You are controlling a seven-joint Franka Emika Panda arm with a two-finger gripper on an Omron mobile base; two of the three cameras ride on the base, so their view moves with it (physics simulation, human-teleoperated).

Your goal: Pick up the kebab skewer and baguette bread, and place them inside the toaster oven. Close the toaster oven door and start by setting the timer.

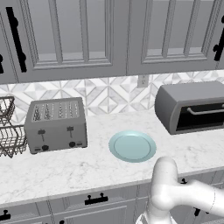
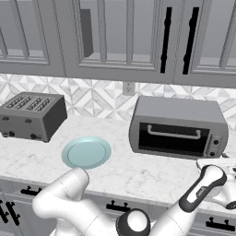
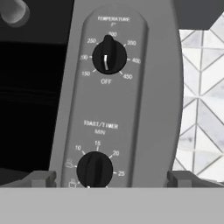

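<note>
Marble counter (image 2: pixel 138 177) beneath grey cabinets; toaster oven (image 2: pixel 179 126) against the backsplash at right, toaster oven door (image 2: pixel 173 137) shut; teal plate (image 2: pixel 86 152) bare, between oven and slot toaster (image 2: pixel 31 116); gripper (image 3: pixel 112 178) spread wide, holding nothing, fingertips flanking the timer knob (image 3: pixel 94 169) below the temperature knob (image 3: pixel 109 57).

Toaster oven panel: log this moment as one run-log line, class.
door: closed | fingers: open, flanking timer knob | plate: bare
</note>
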